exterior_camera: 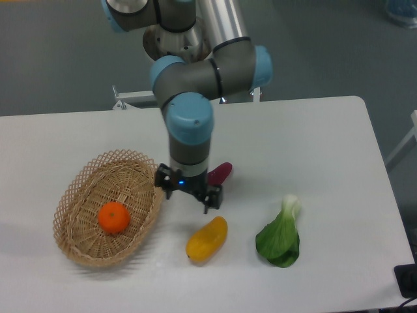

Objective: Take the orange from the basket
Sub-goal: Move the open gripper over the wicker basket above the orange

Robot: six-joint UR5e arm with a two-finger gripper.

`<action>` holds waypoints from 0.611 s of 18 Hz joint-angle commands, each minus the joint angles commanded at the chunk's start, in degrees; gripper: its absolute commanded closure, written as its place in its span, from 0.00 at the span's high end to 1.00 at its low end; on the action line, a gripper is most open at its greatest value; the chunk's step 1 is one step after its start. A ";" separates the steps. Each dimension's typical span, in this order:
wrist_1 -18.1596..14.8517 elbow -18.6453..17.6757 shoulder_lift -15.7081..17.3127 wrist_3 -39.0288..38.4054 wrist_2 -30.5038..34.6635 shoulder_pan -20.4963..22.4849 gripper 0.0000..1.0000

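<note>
Orange, small and round, the fruit (114, 218) lies inside the oval tan wicker basket (77, 189), left of the black two-finger gripper (187, 197) and slightly lower. The gripper's fingers stand apart, holding nothing, just beside the basket's right rim. An elongated yellow mango-like fruit (207, 239) lies just below the gripper.

No legible text, labels, brand marks, numbers or signs anywhere in the camera view. Checked arm housings, worktop (313, 137) surface, basket (78, 248) and produce: all unmarked. Small blue light glows on the tool (189, 190) body, no characters on it. Dark item at bottom right frame edge too cropped to read.
</note>
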 joint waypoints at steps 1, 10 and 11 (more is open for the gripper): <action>0.00 -0.09 -0.26 -0.96 -0.09 -1.23 1.00; 0.79 -0.18 -4.57 -3.87 -0.17 -8.01 1.00; 0.97 -0.18 -4.83 -3.87 -0.17 -8.71 1.00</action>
